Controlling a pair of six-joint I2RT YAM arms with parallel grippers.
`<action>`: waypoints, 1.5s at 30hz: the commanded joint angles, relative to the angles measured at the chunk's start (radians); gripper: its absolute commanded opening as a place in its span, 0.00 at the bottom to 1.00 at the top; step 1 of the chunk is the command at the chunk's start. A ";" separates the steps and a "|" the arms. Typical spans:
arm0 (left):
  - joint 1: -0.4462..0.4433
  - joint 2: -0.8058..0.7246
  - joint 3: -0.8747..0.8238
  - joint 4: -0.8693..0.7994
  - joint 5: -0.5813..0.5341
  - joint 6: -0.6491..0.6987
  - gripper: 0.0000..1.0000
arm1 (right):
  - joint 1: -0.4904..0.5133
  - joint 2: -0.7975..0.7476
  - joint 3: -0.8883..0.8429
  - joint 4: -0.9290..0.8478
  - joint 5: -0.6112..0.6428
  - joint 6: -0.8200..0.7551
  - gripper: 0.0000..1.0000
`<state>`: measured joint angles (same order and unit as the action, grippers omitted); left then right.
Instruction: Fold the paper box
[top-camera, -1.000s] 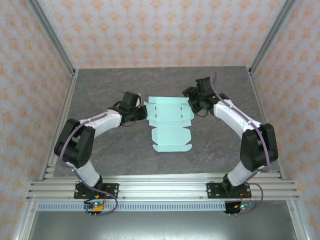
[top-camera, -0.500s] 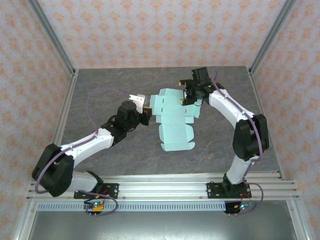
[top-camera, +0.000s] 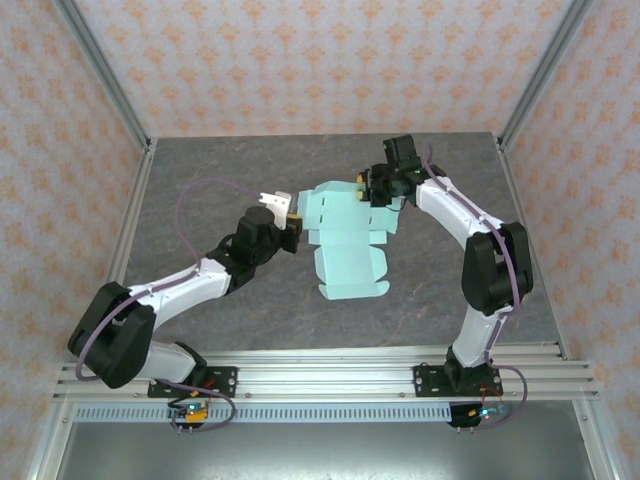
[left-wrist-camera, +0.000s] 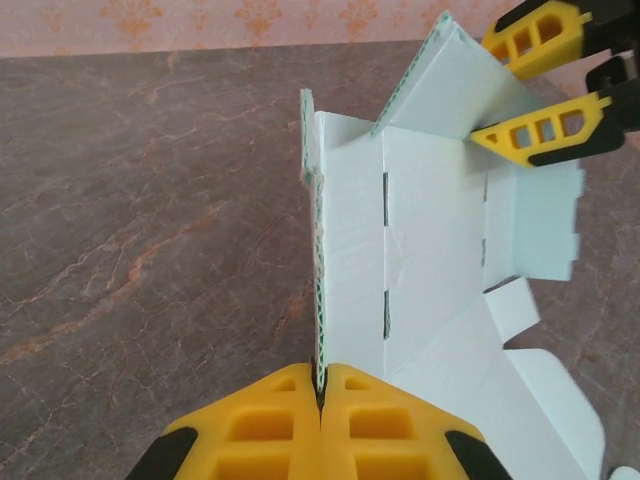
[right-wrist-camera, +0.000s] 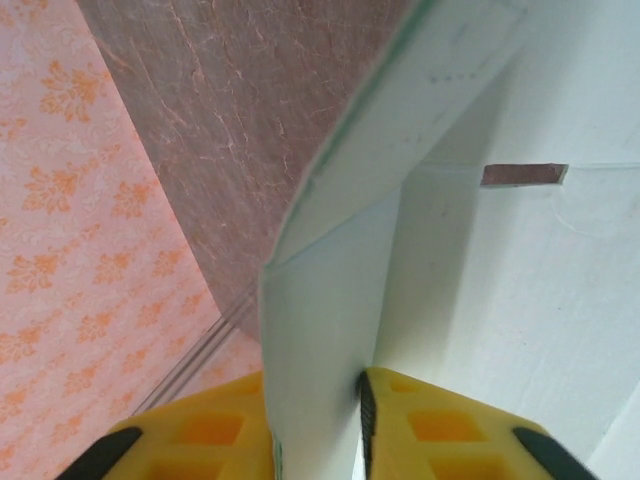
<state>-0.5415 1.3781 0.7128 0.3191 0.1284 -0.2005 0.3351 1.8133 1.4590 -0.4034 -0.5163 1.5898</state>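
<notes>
Pinch not yet complete on the right: the right gripper (right-wrist-camera: 316, 388) is closing its jaws on a raised flap (left-wrist-camera: 445, 85) of the paper box (top-camera: 345, 245), which they still merely straddle. The left gripper (left-wrist-camera: 320, 392) stays clamped on the opposite edge. The box sits mid-table (top-camera: 220, 180), centre frame from above, both sides lifting: folding looks properly under way.
</notes>
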 joint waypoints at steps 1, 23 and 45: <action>0.002 0.014 -0.006 0.058 -0.024 -0.022 0.09 | 0.010 -0.010 -0.004 0.006 0.019 -0.019 0.14; 0.184 -0.042 -0.238 0.155 0.077 -0.197 0.89 | 0.038 -0.022 -0.568 1.048 -0.021 -0.288 0.11; 0.096 0.250 -0.083 0.289 0.177 -0.101 0.83 | 0.074 0.190 -0.554 1.448 -0.096 -0.227 0.12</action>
<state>-0.4221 1.6154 0.5812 0.5522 0.2790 -0.3332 0.3969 1.9846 0.9241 0.9344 -0.6117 1.3582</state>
